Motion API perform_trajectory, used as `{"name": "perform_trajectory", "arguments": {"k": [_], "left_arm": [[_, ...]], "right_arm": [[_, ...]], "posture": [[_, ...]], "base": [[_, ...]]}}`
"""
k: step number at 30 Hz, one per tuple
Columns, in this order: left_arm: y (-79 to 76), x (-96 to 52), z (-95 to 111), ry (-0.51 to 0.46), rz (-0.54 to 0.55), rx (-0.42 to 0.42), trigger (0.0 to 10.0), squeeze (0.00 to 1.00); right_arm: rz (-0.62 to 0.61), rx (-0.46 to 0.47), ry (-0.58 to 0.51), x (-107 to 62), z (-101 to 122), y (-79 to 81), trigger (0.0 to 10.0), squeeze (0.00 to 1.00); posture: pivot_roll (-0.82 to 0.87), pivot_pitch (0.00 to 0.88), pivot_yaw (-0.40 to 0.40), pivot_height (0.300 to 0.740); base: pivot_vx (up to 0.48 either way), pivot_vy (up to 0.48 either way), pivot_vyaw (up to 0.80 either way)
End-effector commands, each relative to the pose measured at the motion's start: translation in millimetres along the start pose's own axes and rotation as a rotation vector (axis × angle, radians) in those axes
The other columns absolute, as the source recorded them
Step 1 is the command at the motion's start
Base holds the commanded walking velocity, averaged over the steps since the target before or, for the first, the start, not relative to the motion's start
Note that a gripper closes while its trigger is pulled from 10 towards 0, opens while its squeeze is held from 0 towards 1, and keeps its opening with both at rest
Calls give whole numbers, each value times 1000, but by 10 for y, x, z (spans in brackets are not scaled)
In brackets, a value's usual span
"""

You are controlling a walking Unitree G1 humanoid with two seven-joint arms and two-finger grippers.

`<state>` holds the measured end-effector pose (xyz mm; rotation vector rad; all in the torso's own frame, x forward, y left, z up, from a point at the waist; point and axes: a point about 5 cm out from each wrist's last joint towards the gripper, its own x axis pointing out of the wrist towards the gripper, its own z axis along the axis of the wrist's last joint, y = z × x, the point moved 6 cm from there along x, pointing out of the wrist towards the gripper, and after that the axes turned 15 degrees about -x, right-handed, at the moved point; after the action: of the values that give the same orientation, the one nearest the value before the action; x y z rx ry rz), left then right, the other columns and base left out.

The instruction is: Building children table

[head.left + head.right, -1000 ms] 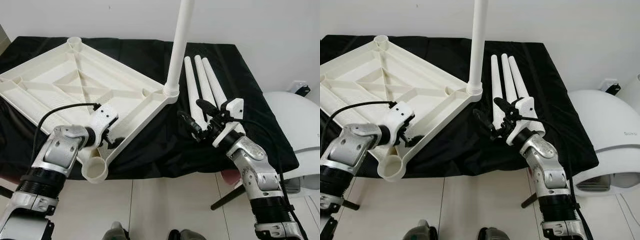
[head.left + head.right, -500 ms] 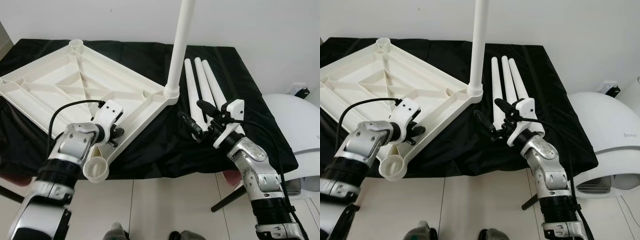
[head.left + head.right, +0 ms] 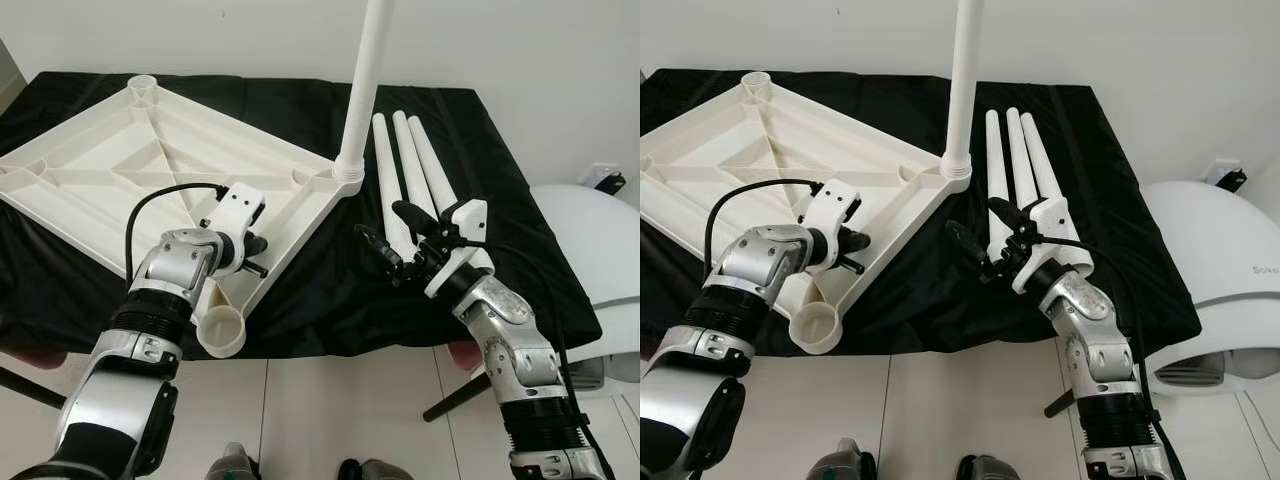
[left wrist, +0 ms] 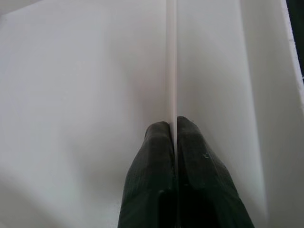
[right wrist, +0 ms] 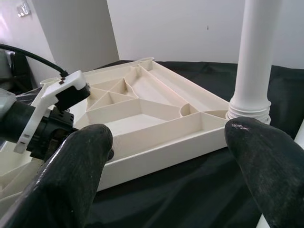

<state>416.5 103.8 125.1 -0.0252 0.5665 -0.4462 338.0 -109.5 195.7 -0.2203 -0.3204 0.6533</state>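
Observation:
The white tabletop [image 3: 150, 160] lies upside down on the black-covered table, ribs facing up. One white leg [image 3: 360, 90] stands upright in its right corner socket. Three loose legs [image 3: 410, 165] lie side by side to the right of it. My left gripper [image 3: 257, 256] is shut on a thin rib of the tabletop near its front edge; in the left wrist view both fingertips [image 4: 161, 135] pinch that white wall. My right gripper [image 3: 392, 235] hovers open by the near ends of the loose legs, and its fingers [image 5: 80, 156] stand wide apart facing the tabletop [image 5: 156, 118].
The empty front corner socket [image 3: 222, 332] hangs over the table's front edge. A white rounded appliance [image 3: 590, 240] stands on the floor at the right. Black cloth [image 3: 330, 290] lies bare between the two grippers.
The tabletop has swung round to the right with my left gripper on it, and the front socket now sits nearer the middle. The right arm has barely moved.

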Motion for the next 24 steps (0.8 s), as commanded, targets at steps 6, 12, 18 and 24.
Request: {"name": "perform_trajectory", "arguments": {"k": [6, 12, 18, 24], "left_arm": [[90, 15, 503, -185, 128, -53, 0, 0], [182, 30, 641, -238, 221, -83, 0, 0], [295, 6, 739, -286, 308, -161, 10000, 0], [194, 39, 795, -292, 252, -167, 10000, 886]], "right_arm": [[0, 5, 2, -6, -2, 35, 10000, 0], [3, 10, -4, 9, 16, 66, 10000, 0], [2, 13, -3, 8, 13, 77, 10000, 0], [1, 18, -2, 3, 1, 86, 10000, 0]], "posture": [[-12, 57, 0, 740], [-14, 62, 3, 740], [-13, 67, 7, 740], [-12, 70, 9, 740]], "base": [[0, 0, 0], [0, 0, 0], [0, 0, 0], [0, 0, 0]]}}
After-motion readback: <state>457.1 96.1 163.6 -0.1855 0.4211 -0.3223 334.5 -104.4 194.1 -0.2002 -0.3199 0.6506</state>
